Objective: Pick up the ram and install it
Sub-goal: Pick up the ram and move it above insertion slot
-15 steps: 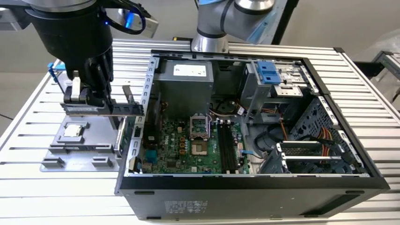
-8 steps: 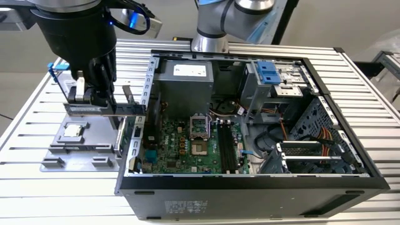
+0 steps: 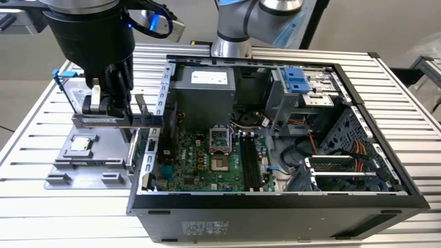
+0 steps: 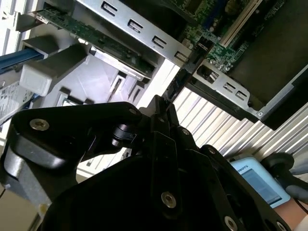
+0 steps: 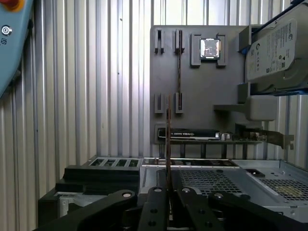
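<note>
Standing on the slatted table (image 3: 28,206), the open computer case (image 3: 276,214) took up most of the exterior view. The grey parts tray (image 3: 82,178) lay at the case's 9 o'clock. The gripper (image 3: 109,109) hung over the tray's 12 o'clock end. In the first wrist view its fingers (image 5: 155,204) were almost together and appeared to clamp the ram (image 5: 168,139), seen edge-on. The processor chip (image 3: 81,144) sat in a tray pocket.

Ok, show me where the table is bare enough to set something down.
Bare table lies in front of the grey tray, at the exterior view's left of the computer case. The tray is crowded: processor, hard drive, and the end effector holding the ram over it.
</note>
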Controlling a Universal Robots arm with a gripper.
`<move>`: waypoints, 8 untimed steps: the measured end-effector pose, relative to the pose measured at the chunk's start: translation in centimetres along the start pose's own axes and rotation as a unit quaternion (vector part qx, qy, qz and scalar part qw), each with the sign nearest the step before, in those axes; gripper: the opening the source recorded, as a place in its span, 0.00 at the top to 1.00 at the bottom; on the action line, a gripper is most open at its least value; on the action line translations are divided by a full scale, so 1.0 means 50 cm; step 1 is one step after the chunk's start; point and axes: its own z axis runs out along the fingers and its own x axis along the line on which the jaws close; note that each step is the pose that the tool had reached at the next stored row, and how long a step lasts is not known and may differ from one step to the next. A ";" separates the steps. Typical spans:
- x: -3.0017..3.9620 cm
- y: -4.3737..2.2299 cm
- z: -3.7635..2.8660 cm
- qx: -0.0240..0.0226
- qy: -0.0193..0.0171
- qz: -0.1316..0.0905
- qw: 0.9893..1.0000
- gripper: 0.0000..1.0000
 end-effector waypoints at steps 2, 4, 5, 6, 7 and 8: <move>0.000 -0.003 0.000 0.000 0.000 0.000 1.000 1.00; 0.000 -0.007 0.000 0.000 0.000 0.000 1.000 1.00; 0.000 -0.009 0.000 0.000 0.000 0.000 1.000 1.00; 0.000 -0.011 0.000 0.000 0.000 0.000 1.000 1.00; 0.000 -0.013 0.000 0.000 0.000 0.000 1.000 1.00; 0.000 -0.015 0.000 0.000 0.000 0.000 1.000 1.00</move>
